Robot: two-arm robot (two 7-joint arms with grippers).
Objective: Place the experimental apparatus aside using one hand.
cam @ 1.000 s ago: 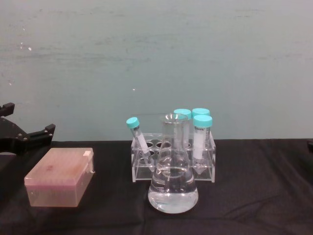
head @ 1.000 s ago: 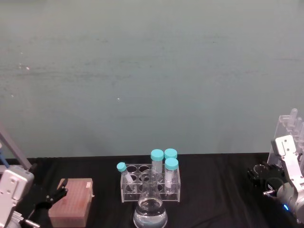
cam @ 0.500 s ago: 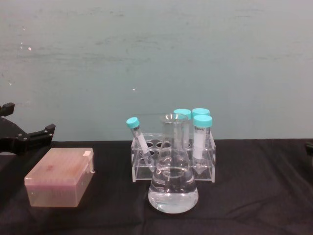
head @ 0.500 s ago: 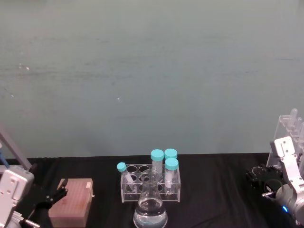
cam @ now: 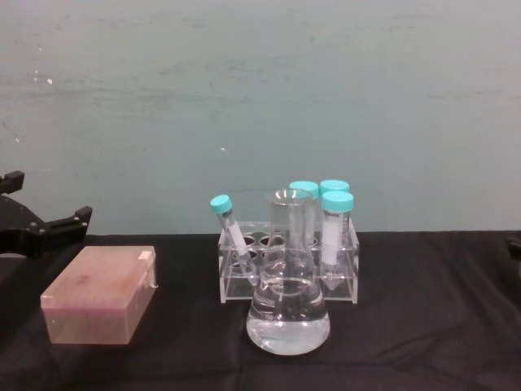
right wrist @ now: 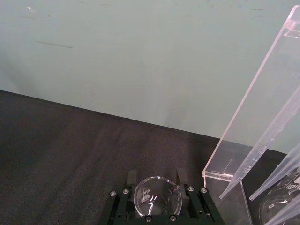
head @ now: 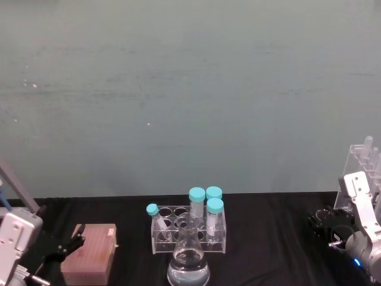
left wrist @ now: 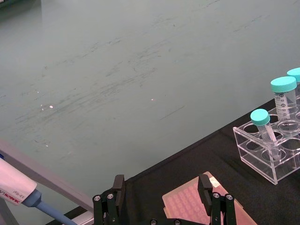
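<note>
My right gripper [right wrist: 157,182] is shut on a small low glass beaker [right wrist: 157,198], low over the black cloth at the table's right end. In the head view this gripper [head: 329,226] sits just left of a tall clear acrylic rack [head: 363,170] of long glass tubes. The rack [right wrist: 255,112] rises close beside the held beaker. A conical flask [head: 188,262] with clear liquid stands at the front centre, also seen as flask [cam: 288,305]. My left gripper [left wrist: 161,187] is open and parked at the left, empty, and in the chest view this gripper [cam: 49,230] hangs above the cloth.
A low clear rack [head: 189,225] with several teal-capped tubes stands just behind the flask. A pink tip box [head: 89,255] lies at the left by the left gripper. A pipette [left wrist: 18,190] leans at the far left. A curved printed glass edge [right wrist: 281,206] sits by the tall rack.
My right gripper has sunk slightly with the beaker, staying beside the tall rack. The left arm, flask, tube rack and tip box have not moved.
</note>
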